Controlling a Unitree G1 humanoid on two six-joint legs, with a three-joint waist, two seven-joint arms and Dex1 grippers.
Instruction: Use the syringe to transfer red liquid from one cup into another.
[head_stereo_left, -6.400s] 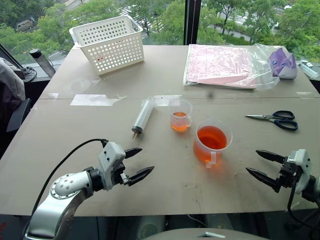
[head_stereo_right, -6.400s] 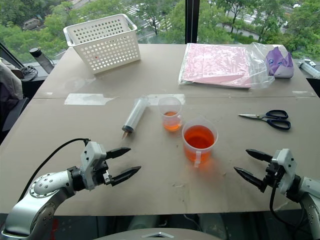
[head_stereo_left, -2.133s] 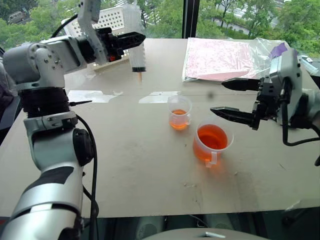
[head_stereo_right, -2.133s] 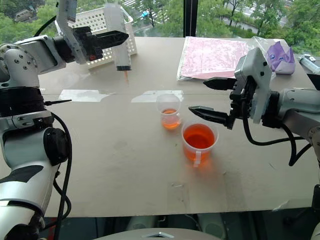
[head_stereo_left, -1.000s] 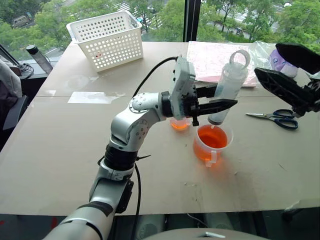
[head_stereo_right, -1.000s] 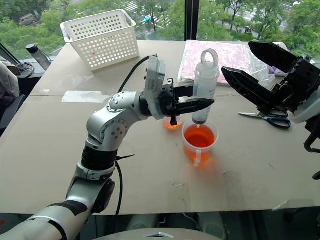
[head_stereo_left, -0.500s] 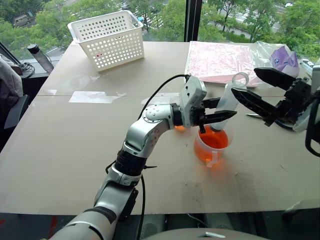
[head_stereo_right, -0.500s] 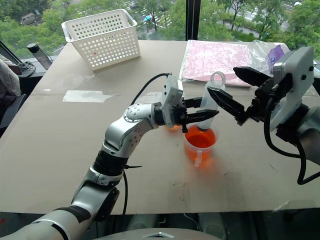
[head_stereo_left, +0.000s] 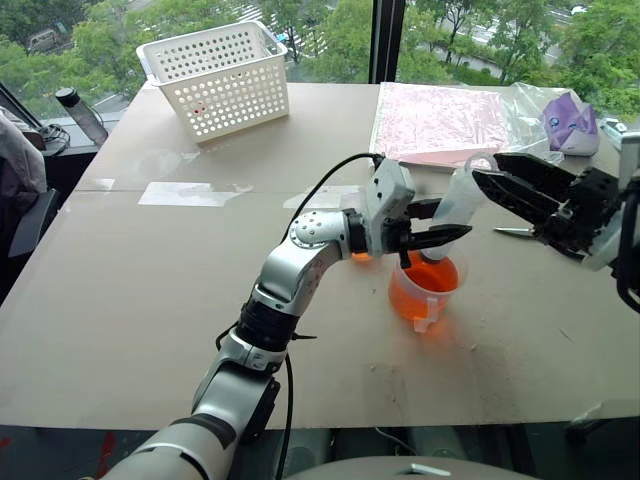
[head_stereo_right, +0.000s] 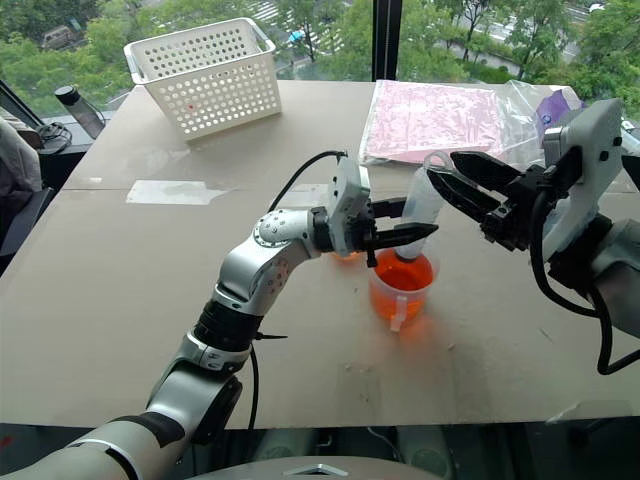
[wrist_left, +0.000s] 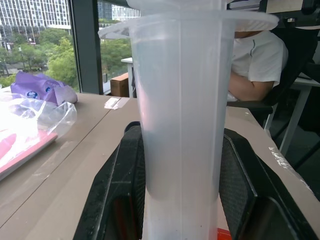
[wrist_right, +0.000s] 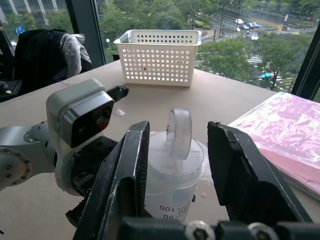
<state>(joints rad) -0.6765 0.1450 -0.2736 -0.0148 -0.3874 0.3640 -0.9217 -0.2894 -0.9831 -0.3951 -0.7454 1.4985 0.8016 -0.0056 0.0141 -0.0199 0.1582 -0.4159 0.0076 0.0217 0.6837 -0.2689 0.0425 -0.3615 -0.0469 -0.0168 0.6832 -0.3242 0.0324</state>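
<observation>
Syringe (head_stereo_right: 420, 205) stands tilted over the beaker (head_stereo_right: 400, 285), tip down. Left end effector (head_stereo_right: 405, 234) clamps its barrel; right end effector (head_stereo_right: 455, 185) straddles the plunger ring, not yet closed. Smooth, light plastic; grip the ring squarely.

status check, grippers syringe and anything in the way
Left gripper shut on syringe, tip down in the beaker. Right gripper straddling the plunger ring, not visibly clamped. Nothing in the way.

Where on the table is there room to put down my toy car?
The table is bare on the robot's left, nearer than the white basket, and along the near edge. It is crowded around the beaker, where both end effectors meet the syringe.
</observation>
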